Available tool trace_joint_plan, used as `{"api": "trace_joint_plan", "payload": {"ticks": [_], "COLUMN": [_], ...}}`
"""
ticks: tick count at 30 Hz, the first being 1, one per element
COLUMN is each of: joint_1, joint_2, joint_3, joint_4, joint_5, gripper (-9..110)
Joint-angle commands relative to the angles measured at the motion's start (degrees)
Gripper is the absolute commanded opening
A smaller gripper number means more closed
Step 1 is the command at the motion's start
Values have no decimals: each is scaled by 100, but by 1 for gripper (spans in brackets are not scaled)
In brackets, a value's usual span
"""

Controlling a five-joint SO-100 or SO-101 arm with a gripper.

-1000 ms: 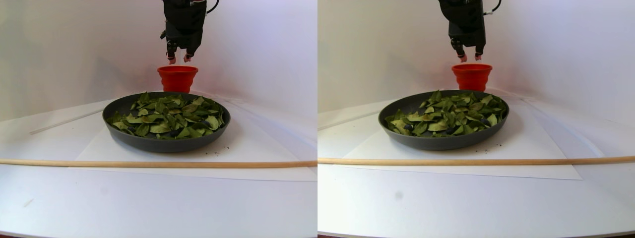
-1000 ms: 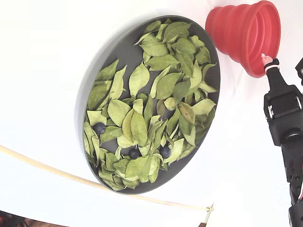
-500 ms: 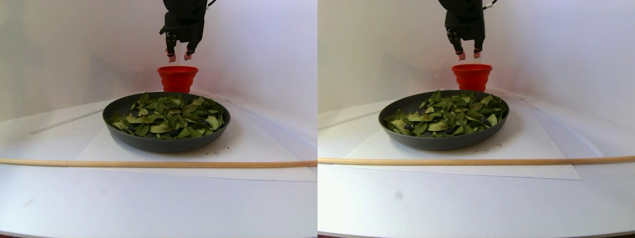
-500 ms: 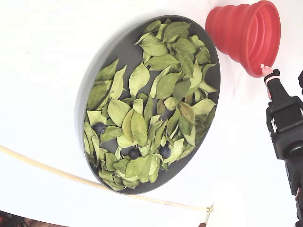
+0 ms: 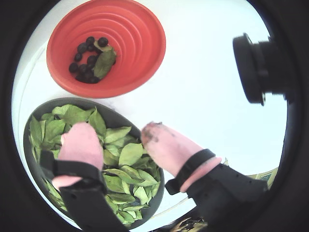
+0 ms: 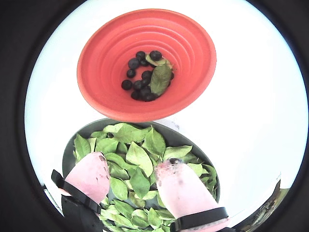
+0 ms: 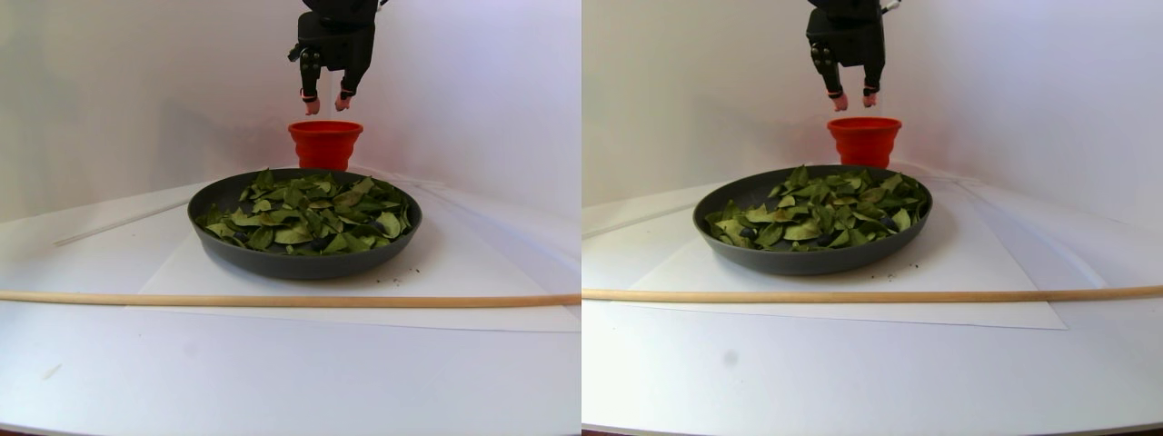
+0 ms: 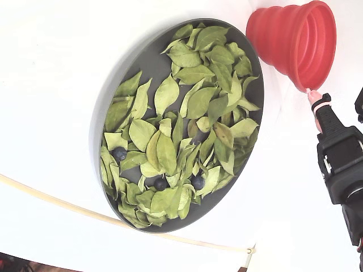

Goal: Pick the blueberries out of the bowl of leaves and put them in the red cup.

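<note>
The red cup [image 5: 130, 53] holds several blueberries [image 5: 86, 65] and two leaves; it also shows in the other wrist view [image 6: 111, 58], the stereo pair view [image 7: 325, 143] and the fixed view [image 8: 289, 39]. The dark grey bowl [image 8: 150, 62] is full of green leaves [image 8: 195, 102], with three blueberries [image 8: 161, 183] showing among them near its front. My gripper [image 5: 115, 130] is open and empty, its pink fingertips [image 6: 94, 164] spread apart. It hangs high in the air [image 7: 325, 103] near the cup, clear of the bowl.
A thin wooden stick [image 7: 273, 300] lies across the table in front of the bowl, on a white sheet [image 7: 436, 272]. A black camera [image 5: 256, 67] juts out beside the gripper. The arm's black body [image 8: 343, 164] stands right of the bowl.
</note>
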Motion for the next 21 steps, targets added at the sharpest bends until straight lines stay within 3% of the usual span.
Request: {"api": "trace_joint_plan", "payload": {"ticks": [1,21], "joint_1": [-35,-88], "joint_2": [817,1468], "joint_3": [-26,642], "joint_4": [97,888], "joint_5": [-44,-88], "gripper": [18,18]}}
